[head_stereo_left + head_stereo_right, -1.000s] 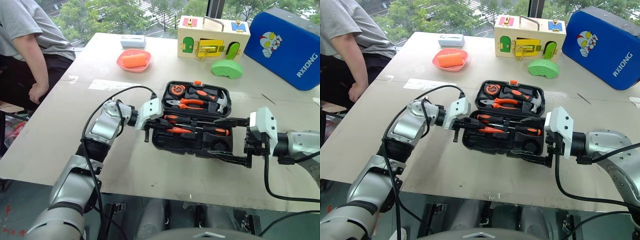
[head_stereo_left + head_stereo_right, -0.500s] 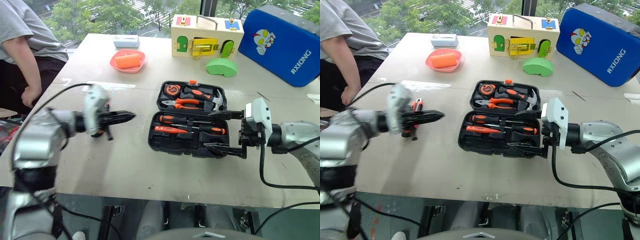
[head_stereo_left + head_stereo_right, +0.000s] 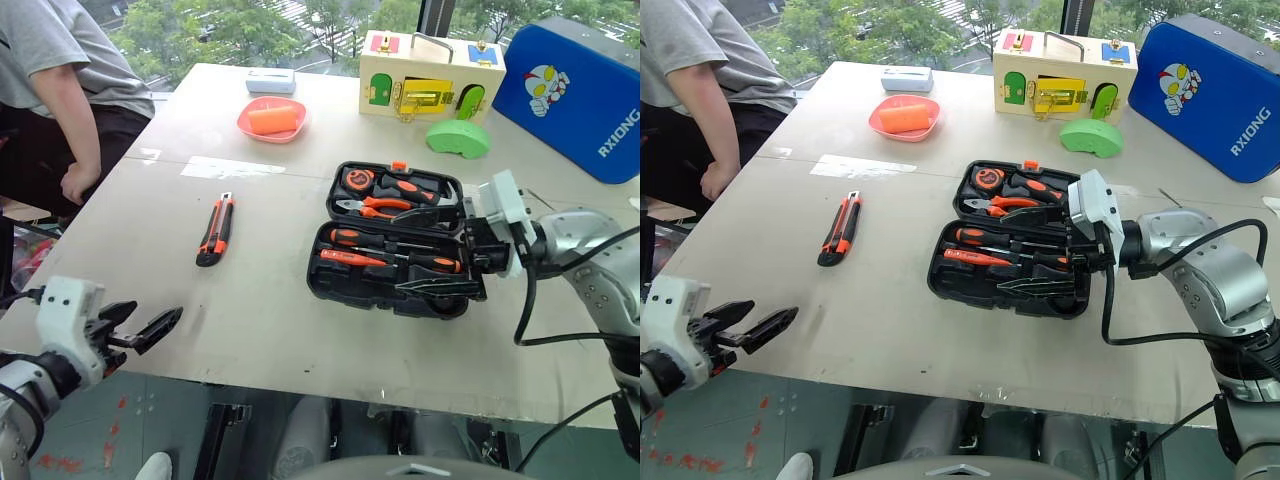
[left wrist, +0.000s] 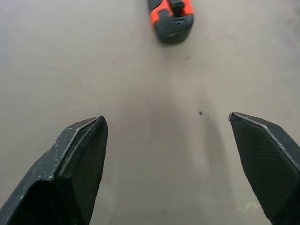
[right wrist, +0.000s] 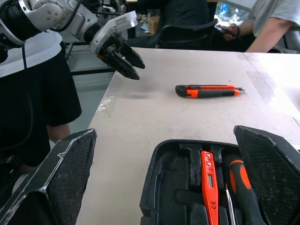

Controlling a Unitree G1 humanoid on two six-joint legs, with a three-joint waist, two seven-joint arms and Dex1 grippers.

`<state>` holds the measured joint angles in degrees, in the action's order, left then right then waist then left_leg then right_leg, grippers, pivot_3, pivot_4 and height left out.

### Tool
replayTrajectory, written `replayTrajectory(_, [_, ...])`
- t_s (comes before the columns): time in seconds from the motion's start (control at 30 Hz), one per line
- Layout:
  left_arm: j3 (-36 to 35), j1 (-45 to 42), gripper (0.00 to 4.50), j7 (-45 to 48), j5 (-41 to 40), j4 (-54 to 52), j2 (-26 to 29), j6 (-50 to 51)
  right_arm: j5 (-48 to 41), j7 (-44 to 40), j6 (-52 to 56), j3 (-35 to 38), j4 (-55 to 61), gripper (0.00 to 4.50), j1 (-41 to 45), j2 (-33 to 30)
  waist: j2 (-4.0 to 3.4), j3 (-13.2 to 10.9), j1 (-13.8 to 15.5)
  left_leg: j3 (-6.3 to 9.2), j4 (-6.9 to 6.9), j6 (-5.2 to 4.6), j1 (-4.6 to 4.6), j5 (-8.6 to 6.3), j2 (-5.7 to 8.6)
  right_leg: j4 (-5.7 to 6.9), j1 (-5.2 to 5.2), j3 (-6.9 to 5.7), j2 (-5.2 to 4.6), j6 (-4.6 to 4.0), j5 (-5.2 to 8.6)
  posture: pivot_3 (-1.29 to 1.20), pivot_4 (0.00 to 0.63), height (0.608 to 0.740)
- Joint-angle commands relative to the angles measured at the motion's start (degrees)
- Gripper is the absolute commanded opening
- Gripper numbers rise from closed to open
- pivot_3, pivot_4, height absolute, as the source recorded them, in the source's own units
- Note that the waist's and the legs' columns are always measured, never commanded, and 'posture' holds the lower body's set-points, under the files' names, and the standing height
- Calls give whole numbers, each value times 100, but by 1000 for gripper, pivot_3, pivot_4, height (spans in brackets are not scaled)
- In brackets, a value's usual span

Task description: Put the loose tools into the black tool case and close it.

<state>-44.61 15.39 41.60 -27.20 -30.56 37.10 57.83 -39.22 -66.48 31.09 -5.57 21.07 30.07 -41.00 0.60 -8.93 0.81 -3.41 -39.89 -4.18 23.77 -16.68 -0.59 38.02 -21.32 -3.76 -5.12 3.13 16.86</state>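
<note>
We start with the black tool case (image 3: 395,250), lying open a little right of centre on the table (image 3: 260,330), its 2 halves hinged along a line that runs left to right, so its long axis lies across our view. It looks like rigid moulded plastic, fairly weighty with the tools seated in it, and we judge the lid is best closed by pushing on its far edge near the orange latch (image 3: 398,166). The near half holds 2 long screwdrivers (image 3: 395,250) and a slim orange tester (image 3: 350,258), all lying left to right.

Our right gripper (image 3: 440,250) hovers at the case's right end, its fingers spread wide with nothing between them.

Next is the utility knife (image 3: 216,229), alone on bare table well to the left of the case. Its long axis runs near to far, tilted only slightly. The far end carries the blade. It should be light and stiff, with a smooth hard shell that may slip, so we would pinch it across the narrow middle of the body.

Our left gripper (image 3: 140,330) hangs at the table's near left edge, well short of the knife, fingers apart and empty.
</note>
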Motion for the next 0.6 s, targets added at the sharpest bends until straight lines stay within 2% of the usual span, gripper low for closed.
replayTrajectory(0.03, [306,-648,4464,-457,-176,-77,347,577,39,-79,-102,49,50,4500,76,36,0,0,-2,1,0,0,0,0,0,-1,7,-1,0,0,0,0,150,735])
replayTrajectory(0.2, [1287,-2176,4464,-815,-131,983,1005,1370,79,43,-49,76,248,4500,-40,59,-1,0,-14,7,1,1,0,1,5,-4,11,-9,7,0,0,0,150,735])
replayTrajectory(0.3, [1642,-2796,4464,-1046,-14,1548,1122,1486,62,198,5,153,377,4500,-121,49,-1,0,-74,5,7,1,1,1,8,-8,7,-2,10,1,0,0,150,735])
replayTrajectory(0.4, [2201,-3489,4464,-1178,183,2291,1152,1283,-18,380,78,269,633,4500,-332,-8,0,0,-62,5,16,2,1,2,12,-8,5,-9,11,2,0,0,150,735])
replayTrajectory(0.6, [3097,-4242,4464,-1032,548,3597,1080,551,-49,572,145,367,841,4500,-469,-42,1,-1,-69,-11,18,3,1,3,16,-5,-4,-14,15,4,0,0,150,735])
